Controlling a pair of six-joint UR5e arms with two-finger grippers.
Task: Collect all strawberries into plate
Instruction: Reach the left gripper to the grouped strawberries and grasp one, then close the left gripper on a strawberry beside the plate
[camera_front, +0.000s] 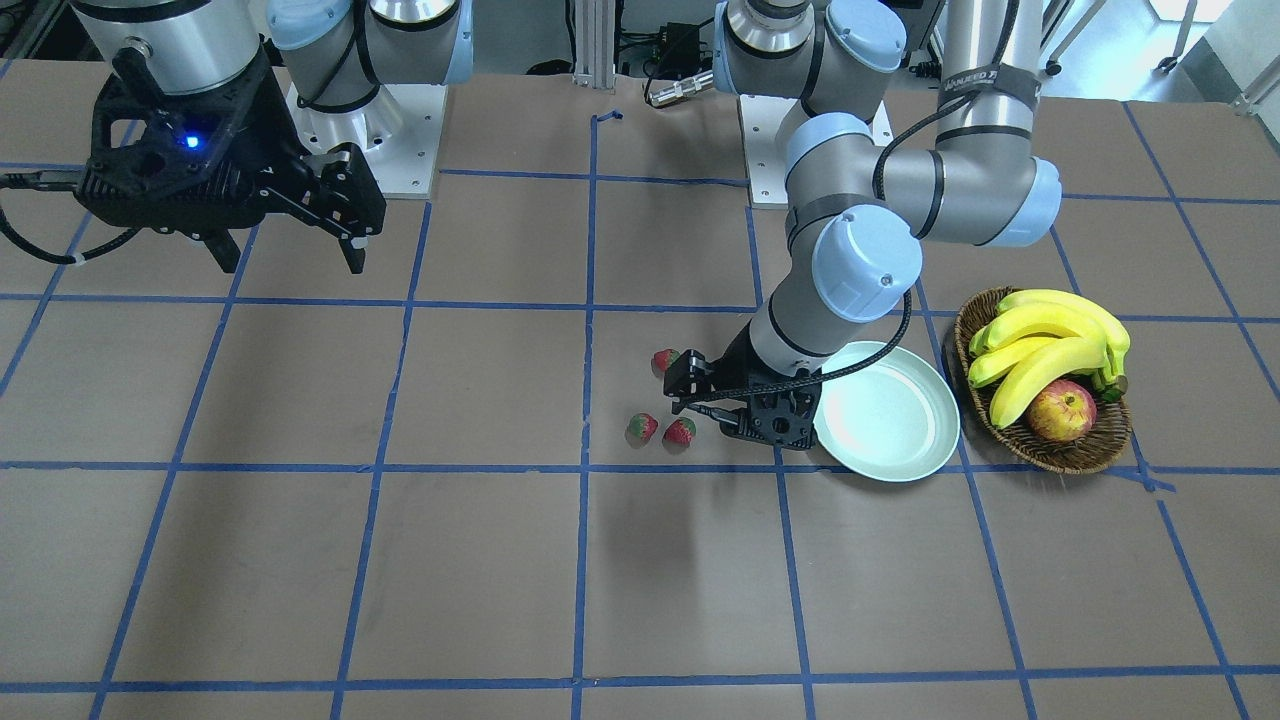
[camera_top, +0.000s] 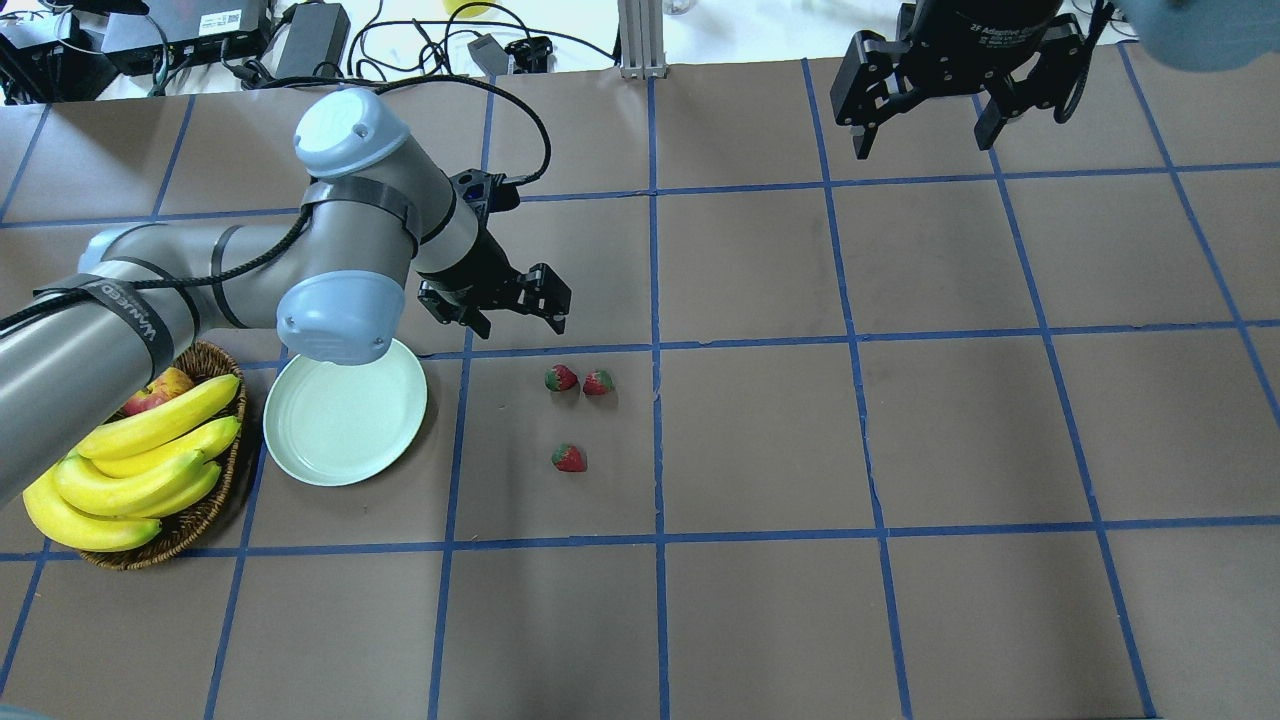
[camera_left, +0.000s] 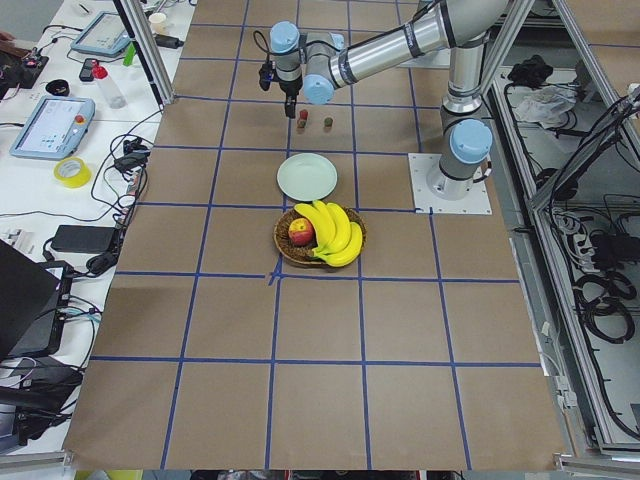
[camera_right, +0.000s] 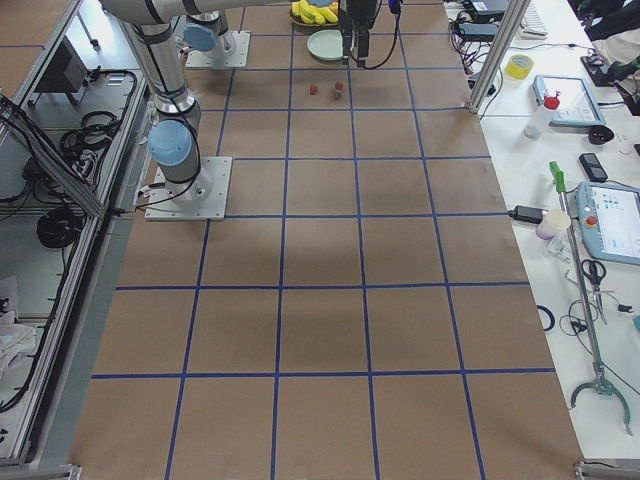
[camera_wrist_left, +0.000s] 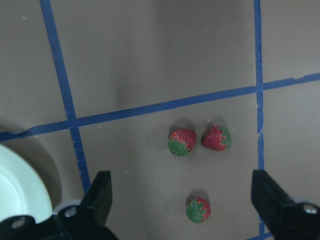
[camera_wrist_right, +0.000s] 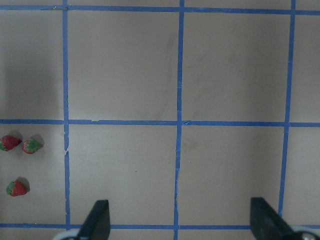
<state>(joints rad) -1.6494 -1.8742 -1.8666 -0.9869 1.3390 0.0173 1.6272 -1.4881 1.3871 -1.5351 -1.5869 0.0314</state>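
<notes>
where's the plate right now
In the overhead view the plate sits left of centre, beside the fruit basket, with the three strawberries to its right and the left gripper hovering off its far right edge.

Brown paper-covered desk (camera_top: 900, 420) gridded with blue tape (camera_top: 657, 440), three strawberries (camera_top: 569, 458) lying loose in one square, two side by side and one apart, pale mint plate (camera_top: 330, 474) near them, wicker basket (camera_top: 188, 530) just beside the plate
</notes>
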